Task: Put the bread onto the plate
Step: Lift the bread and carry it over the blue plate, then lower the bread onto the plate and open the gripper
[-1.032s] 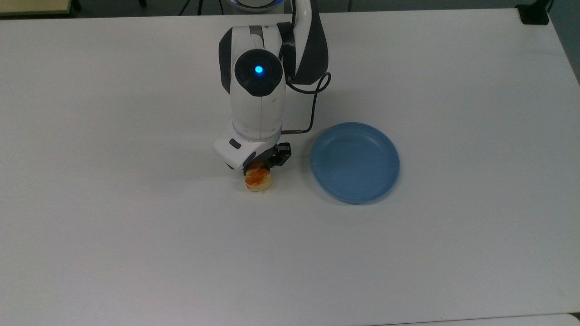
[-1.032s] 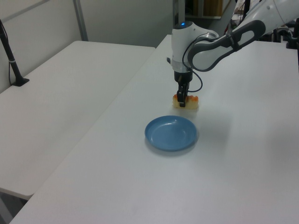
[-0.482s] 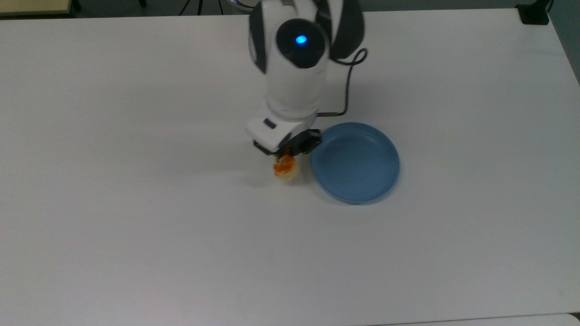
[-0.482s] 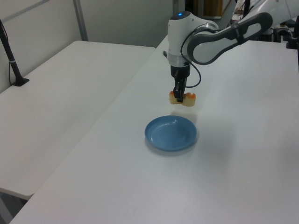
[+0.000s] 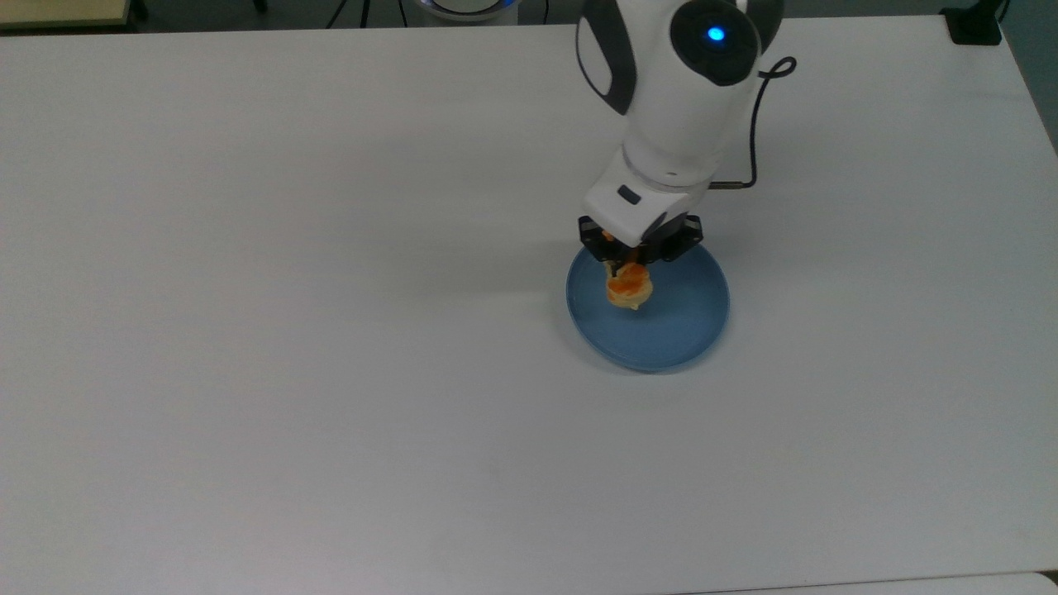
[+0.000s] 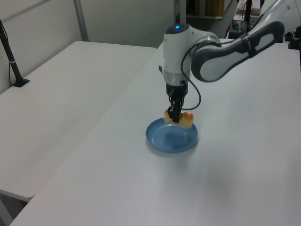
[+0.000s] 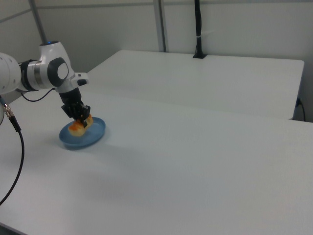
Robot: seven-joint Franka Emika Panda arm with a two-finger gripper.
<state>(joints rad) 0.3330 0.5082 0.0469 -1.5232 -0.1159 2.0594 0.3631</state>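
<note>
Arm pose: the white arm (image 6: 221, 47) is reaching out over the worktop (image 5: 248, 330), its last link pointing almost straight down at the plate (image 5: 686, 330); in the left view the forearm is running in from the upper right to a rounded wrist with a blue light on top.
Pincer: the pincer (image 5: 630, 263) is hanging straight down above the plate, over the part of it lying toward the top view's upper left; it is clenching the bread (image 5: 629, 289) between its dark fingers.
Bread: the bread (image 6: 178, 118) is being held over the plate, inside its rim as the top view shows it, orange-glazed lumps facing up; in the left view it is sitting just above the plate's far side, and whether its underside is touching the blue surface cannot be told.
Plate: the plate (image 6: 162, 141) is lying flat on the worktop, directly below the pincer.
Cable: a black cable (image 5: 754, 124) is looping beside the wrist, on the top view's right of it, above the plate.
</note>
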